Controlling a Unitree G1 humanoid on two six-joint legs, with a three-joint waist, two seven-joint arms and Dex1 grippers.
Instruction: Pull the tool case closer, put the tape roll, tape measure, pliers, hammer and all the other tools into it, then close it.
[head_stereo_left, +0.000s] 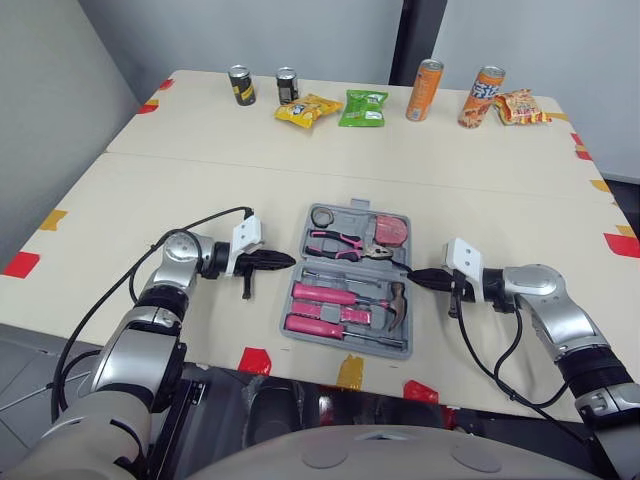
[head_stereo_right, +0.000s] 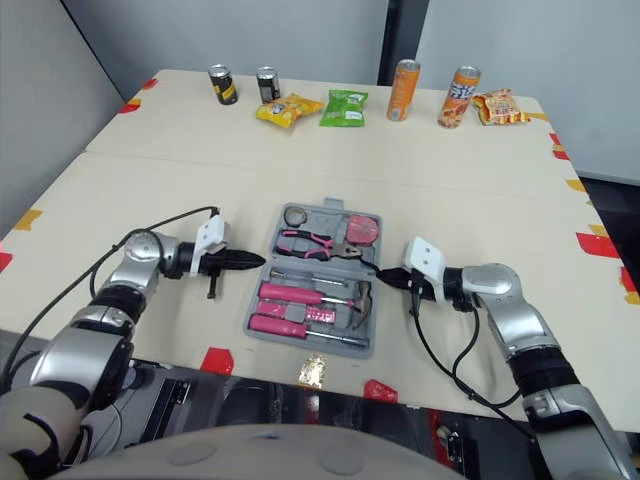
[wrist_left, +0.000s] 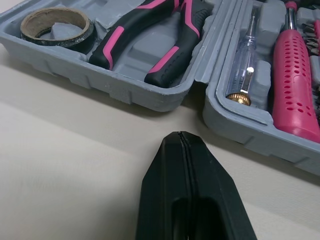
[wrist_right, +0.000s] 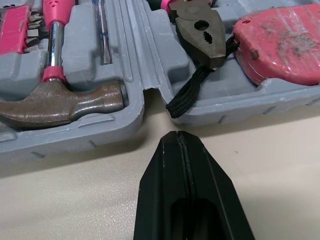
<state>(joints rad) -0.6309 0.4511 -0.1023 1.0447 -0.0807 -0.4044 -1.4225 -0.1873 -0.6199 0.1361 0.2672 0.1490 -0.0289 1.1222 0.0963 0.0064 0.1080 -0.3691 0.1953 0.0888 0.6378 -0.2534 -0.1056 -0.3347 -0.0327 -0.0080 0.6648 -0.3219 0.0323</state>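
- Nearest the robot, the front half of the open tool case (head_stereo_left: 355, 213) lies flat on the table (head_stereo_left: 200, 180), holding the hammer (head_stereo_left: 397, 298) and pink-handled screwdrivers (head_stereo_left: 318, 324) in their moulded slots.
- Level with the hinge, the left gripper (head_stereo_left: 288, 261) points inward at the case's left edge. Its fingers are pressed together and empty, and the left wrist view shows a strip of bare table between the tip and the grey wall.
- Opposite it, the right gripper (head_stereo_left: 412, 277) points at the right edge, aimed at the notch where the two halves meet. Its fingers are also pressed together, with nothing held. It is perhaps the nearer of the two, though a sliver of table shows before the tip in the right wrist view.
- Between the two tips, the hinge line runs left to right. The case sits squarely between the arms, so either half must fold over this axis, toward the robot or away from it.
- Beyond the hinge, the rear half carries the pliers (head_stereo_left: 340, 243), the tape roll (head_stereo_left: 323, 216) and the tape measure (head_stereo_left: 388, 230), all seated.
- With every tool apparently in place, closing looks like the step left. The pressed-together fingers would suit lifting the rear half by getting under its rim.
- Far across the table, cans (head_stereo_left: 425, 90) and snack packets (head_stereo_left: 363, 107) stand well apart from the work.
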